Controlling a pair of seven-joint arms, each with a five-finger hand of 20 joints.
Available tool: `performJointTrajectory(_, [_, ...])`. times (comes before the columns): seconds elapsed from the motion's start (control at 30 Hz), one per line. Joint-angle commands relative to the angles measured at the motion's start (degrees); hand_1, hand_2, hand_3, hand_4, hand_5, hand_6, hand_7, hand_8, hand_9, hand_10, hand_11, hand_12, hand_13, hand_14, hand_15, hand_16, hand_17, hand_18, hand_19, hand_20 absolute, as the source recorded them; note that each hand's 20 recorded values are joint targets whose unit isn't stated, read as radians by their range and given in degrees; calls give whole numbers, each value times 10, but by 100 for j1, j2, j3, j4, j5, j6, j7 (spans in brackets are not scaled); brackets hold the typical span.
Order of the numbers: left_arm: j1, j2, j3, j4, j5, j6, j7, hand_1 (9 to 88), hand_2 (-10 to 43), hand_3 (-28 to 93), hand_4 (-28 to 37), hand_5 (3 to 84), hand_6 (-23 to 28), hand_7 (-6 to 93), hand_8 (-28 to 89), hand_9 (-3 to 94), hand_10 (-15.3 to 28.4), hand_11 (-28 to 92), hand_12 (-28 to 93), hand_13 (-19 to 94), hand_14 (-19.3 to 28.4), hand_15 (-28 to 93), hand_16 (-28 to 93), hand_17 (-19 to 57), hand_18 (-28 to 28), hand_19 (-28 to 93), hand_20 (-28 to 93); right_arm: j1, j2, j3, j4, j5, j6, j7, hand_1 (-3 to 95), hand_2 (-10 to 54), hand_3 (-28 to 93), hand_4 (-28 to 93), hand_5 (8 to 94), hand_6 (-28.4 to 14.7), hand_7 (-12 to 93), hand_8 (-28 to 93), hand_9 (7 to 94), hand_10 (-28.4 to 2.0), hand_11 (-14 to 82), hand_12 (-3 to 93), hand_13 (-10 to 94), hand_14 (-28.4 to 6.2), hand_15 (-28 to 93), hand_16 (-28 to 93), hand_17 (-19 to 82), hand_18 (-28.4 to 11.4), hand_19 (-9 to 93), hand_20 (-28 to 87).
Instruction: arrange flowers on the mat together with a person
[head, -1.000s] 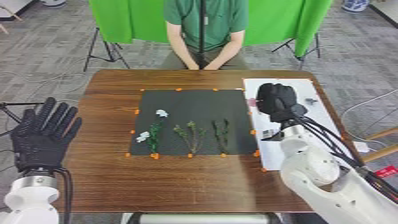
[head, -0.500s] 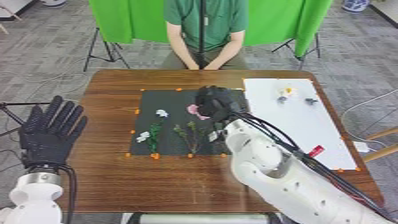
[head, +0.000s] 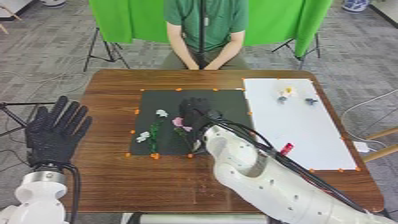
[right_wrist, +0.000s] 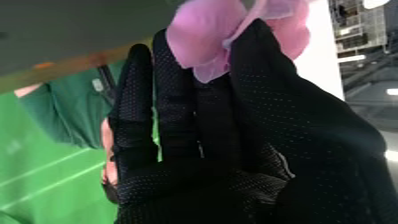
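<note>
Pink flower (head: 180, 123) at the tips of my right hand (head: 194, 105), pinched between thumb (right_wrist: 266, 80) and fingers, petals standing out past them in the wrist view. In the head view it shows on my left of the hand, over the dark mat (head: 155, 99). Right arm (head: 253, 172) slants in from the near right corner, cables along it, fingers pointing away from me. Left hand (head: 55, 137) beside the table (head: 107, 185), fingers straight, spread wide. On the mat: white flowers (head: 162, 113) with green stems, left part. On the white sheet (head: 298, 122): a yellow-and-white flower (head: 287, 91), small grey pieces (head: 311, 101) near it
</note>
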Motion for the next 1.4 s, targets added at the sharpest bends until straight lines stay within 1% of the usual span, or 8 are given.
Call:
performJointTrajectory(0.03, [48,5,64,43,-34,48,-53,288,125,714,-283,377,68,131,-109,340,141,195,86,259,132,294,-67,-62,133,315,120,-20,-172,-1,188,-73,-176,-8,587,-56,692,-283,621,20,481,-18,652,-94,138,369,487,-71,425,361,241,-172,681,290])
performJointTrajectory(0.23, [39,8,53,57,-47,92,-77,291,127,713,-283,378,67,135,-110,340,141,196,86,260,132,296,-67,-62,133,315,120,-103,-152,81,106,28,-303,41,584,-59,701,-283,621,14,423,-53,624,-102,171,289,476,-80,404,318,235,-170,662,261])
performJointTrajectory(0.37, [8,24,73,71,-55,81,-81,293,128,715,-283,379,67,136,-111,342,142,197,86,260,133,299,-68,-61,133,314,120,-174,-128,82,63,133,-84,-4,573,-69,711,-283,611,1,363,-68,596,-125,209,203,458,-106,406,197,228,-165,629,197])
performJointTrajectory(0.63, [3,11,69,69,-118,64,-37,289,129,713,-283,379,67,136,-111,341,142,198,85,260,132,299,-69,-61,133,315,120,-318,-107,236,5,130,-215,-70,533,-79,767,-283,580,0,283,-86,572,-132,173,172,448,-109,364,159,232,-155,598,139])
performJointTrajectory(0.8, [-37,7,88,98,-141,51,-63,287,129,711,-283,379,67,135,-111,341,142,198,85,260,132,298,-68,-61,133,313,120,-427,-72,386,-101,164,-261,-108,487,-94,808,-283,528,-35,203,-145,533,-145,154,156,428,-119,362,151,219,-161,609,113])
performJointTrajectory(1.07, [93,-26,-11,36,-110,-24,-1,285,129,713,-283,378,67,135,-111,341,142,197,85,260,132,298,-68,-61,133,313,121,-1046,285,1275,-1210,926,-13,-318,414,-95,806,-279,461,-57,174,-127,468,-170,140,152,377,-142,358,136,191,-169,600,96])
performJointTrajectory(1.2, [62,-30,-9,58,-112,-39,14,284,128,714,-283,378,67,135,-111,340,141,197,85,260,132,297,-69,-60,133,312,121,-1486,575,2100,-1771,2022,133,-450,354,-71,787,-265,454,-54,171,-124,457,-177,133,153,363,-150,350,131,182,-172,587,86])
performJointTrajectory(1.4, [221,-39,-158,-22,-93,-48,86,284,128,714,-283,378,67,135,-111,340,142,196,85,260,133,297,-68,-60,133,312,120,-2288,844,3635,-2183,4069,57,-1157,292,-94,748,-230,437,-62,137,-106,430,-187,104,160,345,-163,317,142,171,-181,555,73])
